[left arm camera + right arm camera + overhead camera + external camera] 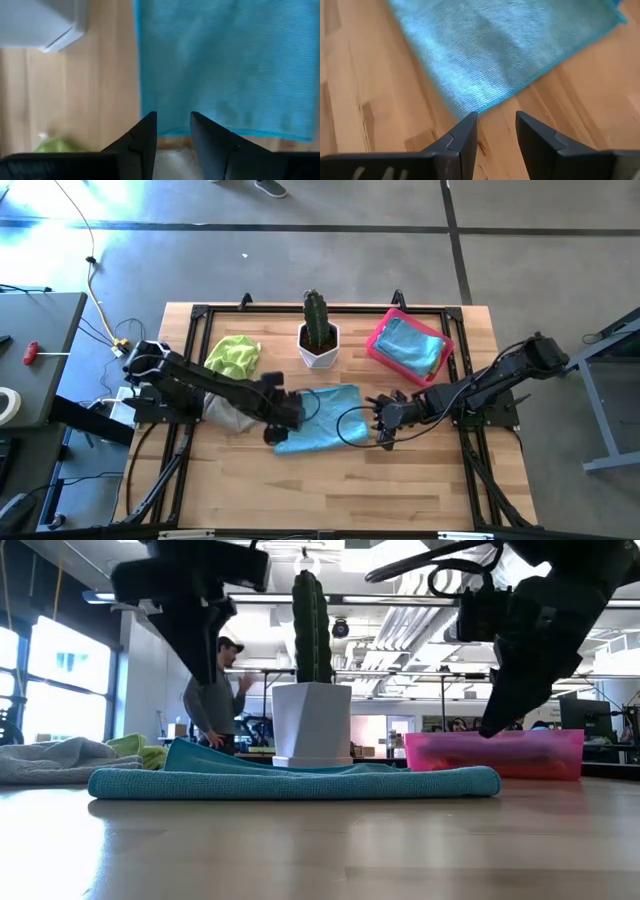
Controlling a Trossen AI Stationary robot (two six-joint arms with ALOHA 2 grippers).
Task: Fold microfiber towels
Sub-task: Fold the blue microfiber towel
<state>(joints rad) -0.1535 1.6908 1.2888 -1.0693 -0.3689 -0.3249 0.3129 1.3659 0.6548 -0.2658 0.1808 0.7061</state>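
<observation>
Ribbed light blue towel [318, 420] lies flat between both grippers' narrowly parted, empty fingers.

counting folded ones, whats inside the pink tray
A light blue towel lies in the pink tray, filling most of it. Whether another towel lies beneath it cannot be seen.

My work surface is a wooden table [330, 480] with pale planks and a black frame along its edges. Directly on it, in the middle, lies a light blue towel [318, 418], folded flat. To my left side lie a lime green towel [233, 356] and a grey towel [228, 415], both crumpled. At the far edge stands a white pot [318, 347] with a cactus, and just beside it a pink tray [381, 345] with another blue cloth inside.
</observation>
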